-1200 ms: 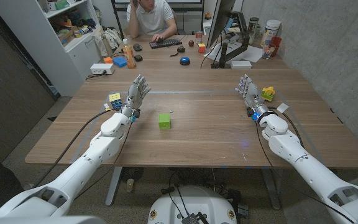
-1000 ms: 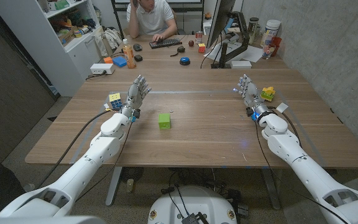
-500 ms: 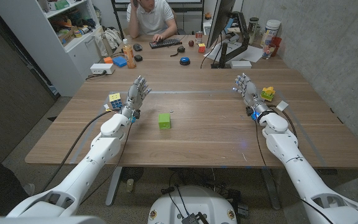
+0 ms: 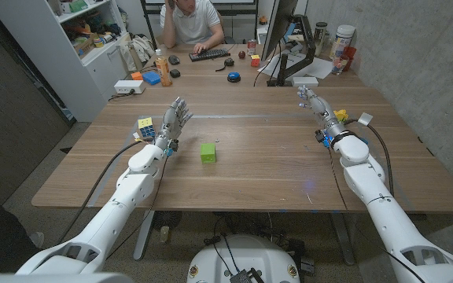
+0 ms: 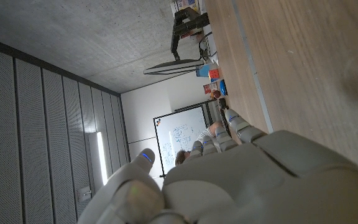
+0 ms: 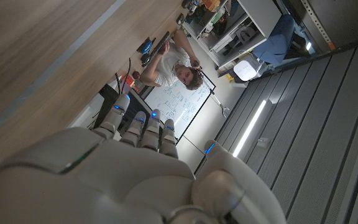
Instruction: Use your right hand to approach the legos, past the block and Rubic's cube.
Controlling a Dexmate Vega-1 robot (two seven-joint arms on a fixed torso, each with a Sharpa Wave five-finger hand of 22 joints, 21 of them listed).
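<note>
In the head view my right hand is raised over the far right of the wooden table, fingers spread and holding nothing. The yellow and green legos lie just to its right, close beside the wrist and partly hidden by it. A green block stands near the table's middle. The Rubik's cube sits at the left, next to my left hand, which stands open and holds nothing. The wrist views show the back of my left hand and of my right hand, fingers stretched out.
A white tag sticks out by my right wrist. Beyond the table's far edge stand a monitor, a keyboard, bottles and jars, with a person seated there. A shelf unit stands at the far left.
My right hand has moved farther out over the table, rising a little, so the legos are now beside its wrist. The left hand, block and cube have stayed put.
</note>
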